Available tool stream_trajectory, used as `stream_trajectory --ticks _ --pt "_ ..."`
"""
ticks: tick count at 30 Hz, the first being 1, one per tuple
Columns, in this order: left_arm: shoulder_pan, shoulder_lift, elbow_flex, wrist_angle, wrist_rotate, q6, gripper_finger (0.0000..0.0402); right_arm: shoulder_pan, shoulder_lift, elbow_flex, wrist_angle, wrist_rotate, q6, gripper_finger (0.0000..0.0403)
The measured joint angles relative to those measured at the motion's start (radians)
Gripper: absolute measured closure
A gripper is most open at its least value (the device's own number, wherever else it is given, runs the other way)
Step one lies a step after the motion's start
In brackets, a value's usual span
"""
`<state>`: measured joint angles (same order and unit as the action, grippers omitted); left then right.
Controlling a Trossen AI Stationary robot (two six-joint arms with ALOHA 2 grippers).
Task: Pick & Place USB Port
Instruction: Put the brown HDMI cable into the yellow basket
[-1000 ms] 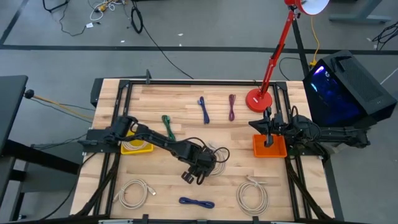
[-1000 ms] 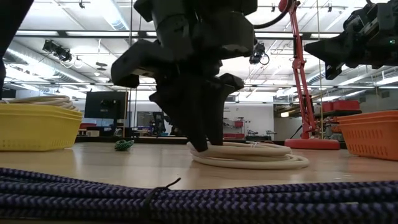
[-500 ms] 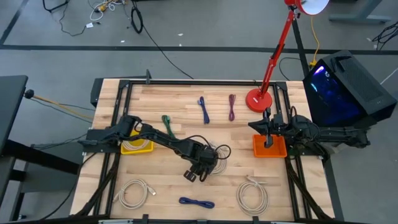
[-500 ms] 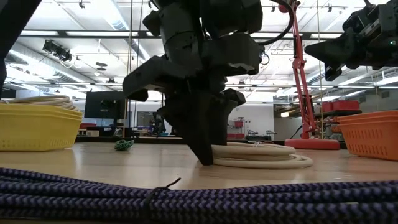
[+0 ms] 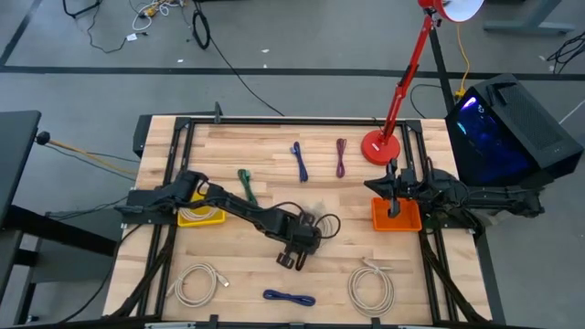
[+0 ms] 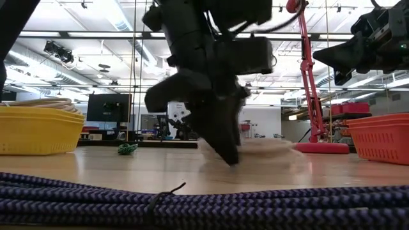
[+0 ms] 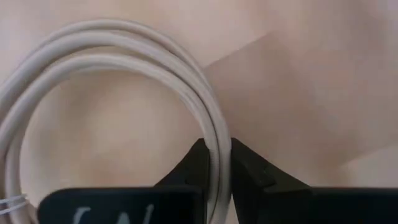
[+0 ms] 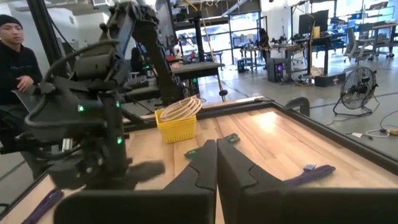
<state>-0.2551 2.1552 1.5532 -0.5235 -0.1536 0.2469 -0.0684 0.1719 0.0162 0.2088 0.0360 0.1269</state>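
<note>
A white USB cable, wound in a loose coil, lies on the wooden table near its middle. My left gripper points steeply down at the coil's near side and is shut on its strands. In the low view the gripper stands in front of the blurred coil. My right gripper waits shut above the orange basket at the table's right, and its shut fingers show in its own wrist view. My left gripper pinches the coil's bundled strands between its two fingers, at one side of the loop. The fingers come from above, slanting down, and lie across the strands. The rest of the coil spreads over the table beyond the fingers.
A yellow basket holding cables sits at the left. Green, blue and purple cables lie farther back, beside a red lamp base. Two white coils and a dark braided cable lie near the front edge.
My left gripper has sunk a little toward the coil, rolled its wrist and shut on the white strands. The coil has stirred under it and shows blurred in the low view.
</note>
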Motion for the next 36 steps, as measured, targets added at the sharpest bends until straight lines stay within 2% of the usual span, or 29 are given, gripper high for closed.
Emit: stream_trajectory --ticks 4,8,14,19,23,26,29,36 --pt "-0.004 -0.083 0.006 -0.064 -0.133 -0.028 0.0361 0.000 0.000 0.000 -0.003 0.001 -0.004 0.0396" --pt "-0.006 -0.147 0.002 -0.268 -0.272 -0.126 0.0361 0.000 0.000 0.000 -0.003 0.001 -0.004 0.0396" --pt "-0.005 -0.228 0.005 -0.610 -0.469 -0.364 0.0361 0.000 0.000 0.000 -0.004 0.006 -0.016 0.0396" --pt "-0.002 -0.253 0.005 -0.902 -0.486 -0.600 0.0361 0.000 0.000 0.000 -0.011 0.011 -0.020 0.0396" --pt "-0.016 -0.253 0.004 -1.025 -0.485 -0.740 0.0361 0.000 0.000 0.000 -0.029 0.011 -0.021 0.0396" --pt "-0.036 -0.255 -0.022 -1.042 -0.461 -0.790 0.0361 0.000 0.000 0.000 -0.049 0.011 -0.022 0.0396" --pt "-0.049 -0.307 -0.101 -1.044 -0.432 -0.841 0.0361 0.000 0.000 0.000 -0.055 0.005 -0.021 0.0396" --pt "-0.062 -0.565 -0.354 -0.991 -0.380 -1.029 0.0361 0.000 0.000 0.000 -0.057 -0.002 -0.024 0.0396"
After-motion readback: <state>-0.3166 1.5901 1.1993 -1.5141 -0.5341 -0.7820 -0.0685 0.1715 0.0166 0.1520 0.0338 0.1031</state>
